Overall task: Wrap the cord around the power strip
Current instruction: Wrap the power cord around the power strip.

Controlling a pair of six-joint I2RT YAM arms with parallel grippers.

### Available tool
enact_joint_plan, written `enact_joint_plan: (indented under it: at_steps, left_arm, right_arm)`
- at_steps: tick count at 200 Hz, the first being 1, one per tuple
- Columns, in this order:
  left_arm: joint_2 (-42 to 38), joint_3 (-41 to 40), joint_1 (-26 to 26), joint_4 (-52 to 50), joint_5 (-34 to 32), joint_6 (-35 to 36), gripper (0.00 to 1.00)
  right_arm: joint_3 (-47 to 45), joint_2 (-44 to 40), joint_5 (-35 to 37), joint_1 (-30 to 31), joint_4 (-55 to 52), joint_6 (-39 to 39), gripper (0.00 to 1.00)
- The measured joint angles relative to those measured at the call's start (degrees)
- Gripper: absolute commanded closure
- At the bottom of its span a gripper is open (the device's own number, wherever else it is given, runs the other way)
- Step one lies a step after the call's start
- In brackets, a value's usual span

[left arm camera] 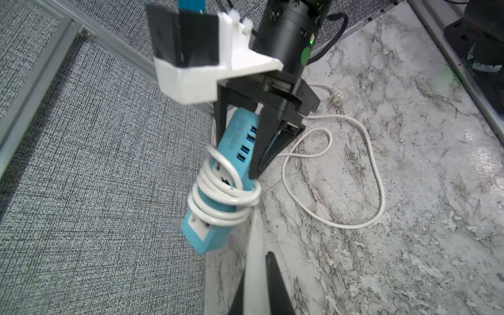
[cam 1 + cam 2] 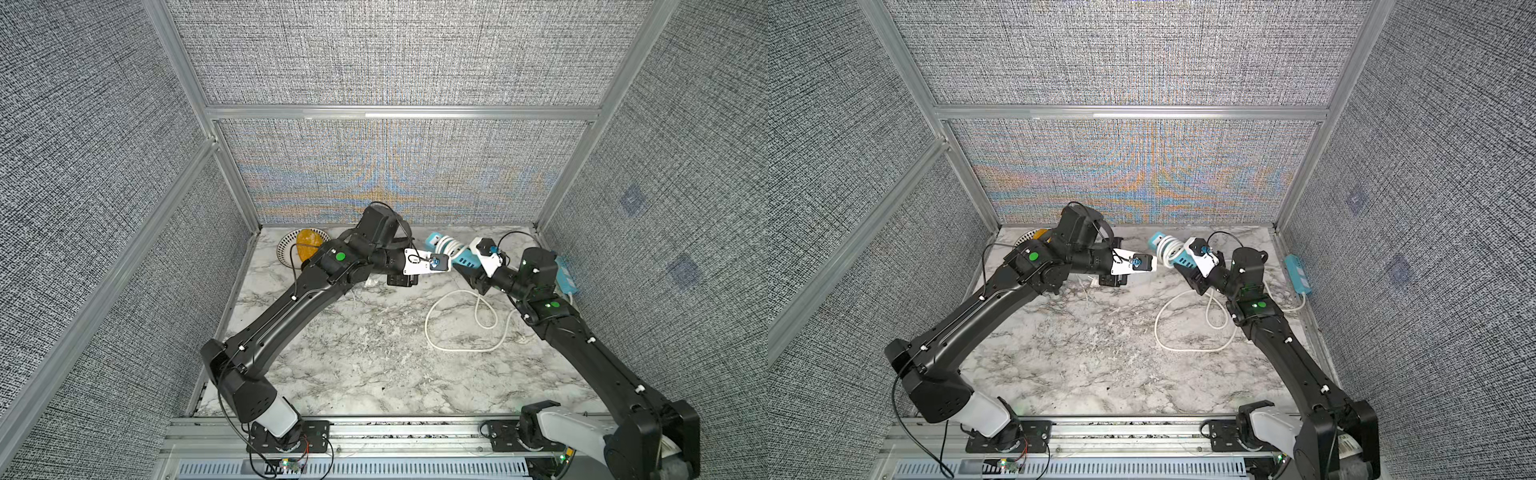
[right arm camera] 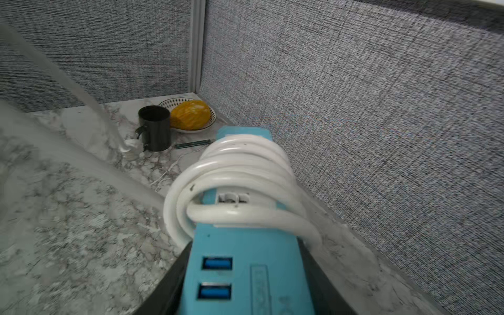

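One other power strip (image 2: pixel 1298 274), top views only

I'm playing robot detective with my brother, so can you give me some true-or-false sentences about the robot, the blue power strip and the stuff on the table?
1. The right gripper holds the power strip. True.
2. The whole cord is wound on. False: several turns are on, but the plug end hangs from the left gripper.
3. The left gripper is wide open. False: it is shut on the cord.
4. The mug is white. False: it is black.
5. The bowl has a yellow thing in it. True.
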Motion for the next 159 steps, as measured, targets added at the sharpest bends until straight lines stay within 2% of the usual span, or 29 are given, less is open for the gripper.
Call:
enact_joint_plan:
  at_steps: [21, 55, 75, 90, 123, 159]
  left_arm:
    - [3.2, 6.2, 0.0, -4.7, 2.0, 4.1, 1.00]
    - [6.5, 11.3, -0.1, -10.0, 3.8, 9.4, 1.00]
    - [8.8, 13.7, 0.0, -12.3, 4.5, 11.0, 1.00]
    - [10.2, 14.8, 0.7, -12.2, 5.9, 11.0, 1.00]
    - [13.1, 16.6, 2.4, -10.9, 11.8, 7.5, 0.86]
    - [15.6, 16.0, 2.6, -7.3, 16.7, 2.1, 0.66]
  right_arm:
    - [-1.2, -0.9, -6.2, 1.6, -3.2, -2.5, 1.00]
    - [-5.6, -3.3, -17.9, 3.7, -4.5, -4.4, 1.00]
    - [-9.7, -5.9, -24.9, 3.8, -1.2, -1.2, 1.00]
    - [-12.3, -8.4, -28.9, 4.0, 4.1, 4.2, 1.00]
    - [-16.1, -12.6, -32.7, 5.4, 21.6, 19.0, 1.00]
    - [-16.0, -15.1, -34.6, 6.5, 33.6, 26.4, 1.00]
